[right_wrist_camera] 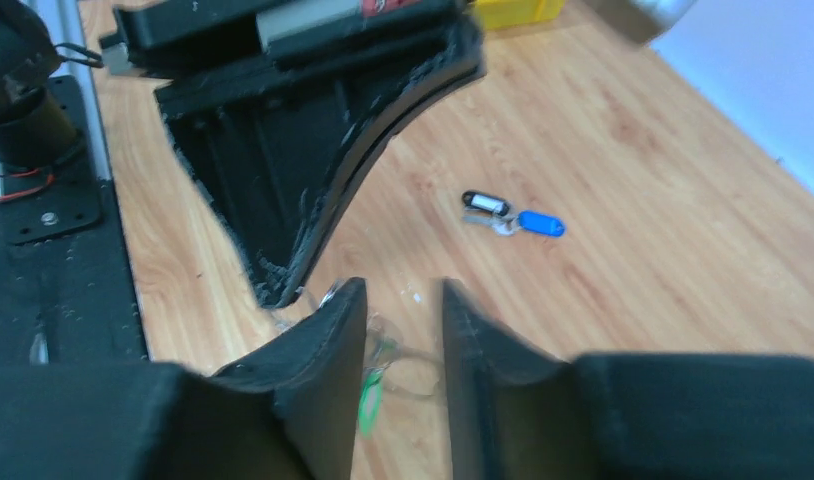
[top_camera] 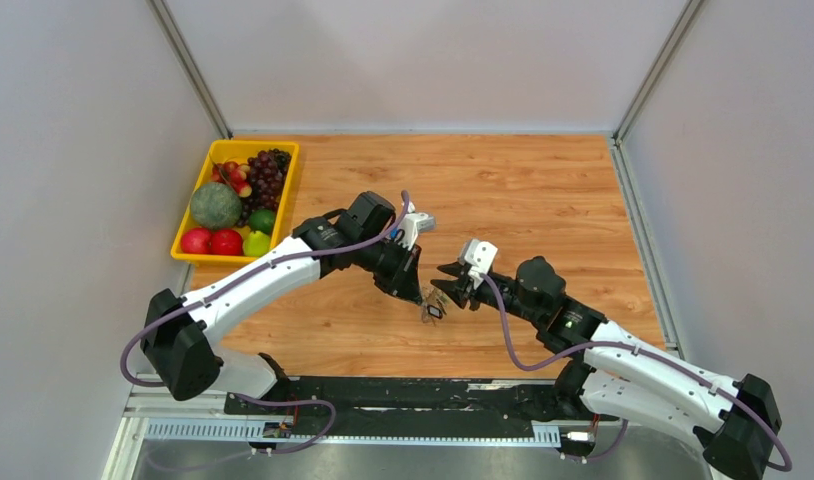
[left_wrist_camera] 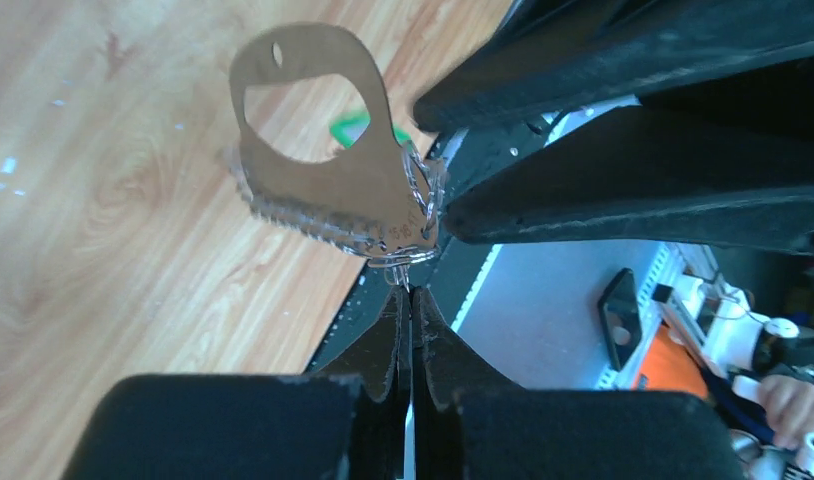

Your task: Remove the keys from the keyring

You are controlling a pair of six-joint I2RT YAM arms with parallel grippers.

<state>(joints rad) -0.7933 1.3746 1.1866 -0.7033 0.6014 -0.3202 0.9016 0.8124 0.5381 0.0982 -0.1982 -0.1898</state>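
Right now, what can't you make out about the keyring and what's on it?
- Top external: keyring too small between left gripper and right gripper; keys on it uncountable.
- Left wrist: metal key covers most of the green tag.
- Right wrist: keyring blurred, partly behind the right gripper's own fingers; contact unclear.

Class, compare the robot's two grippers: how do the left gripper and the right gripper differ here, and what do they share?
The left gripper has its jaws pressed together, pinching the keyring; the right gripper has its jaws apart, with a gap between them. The left gripper carries the keyring and a key on it; the right gripper seems to grip nothing. Both are black and meet at the keyring.
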